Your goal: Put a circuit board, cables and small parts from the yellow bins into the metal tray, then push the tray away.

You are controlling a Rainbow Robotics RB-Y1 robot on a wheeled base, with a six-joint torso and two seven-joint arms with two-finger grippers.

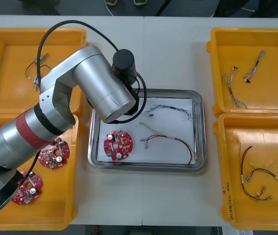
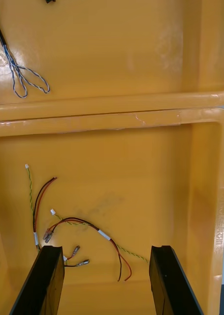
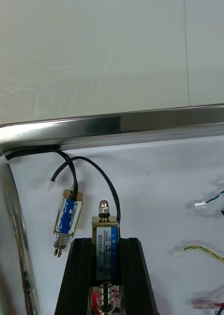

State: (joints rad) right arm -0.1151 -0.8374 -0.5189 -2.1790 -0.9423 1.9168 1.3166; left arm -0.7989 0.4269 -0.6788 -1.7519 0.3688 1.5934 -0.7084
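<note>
Solenoid-like small metal part, trailing a black cable, is clamped between the fingers of the left gripper just inside a corner of the metal tray, beside a second small metal part. In the front view, a round red circuit board is seen at the tray's lower left. The right gripper is held spread apart over red and yellow cables in a yellow bin.

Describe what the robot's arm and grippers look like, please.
The left arm is fat silver cylinders with a red band, black rings and a black cable looping over it. The left gripper and right gripper each have two flat black fingers.
</note>
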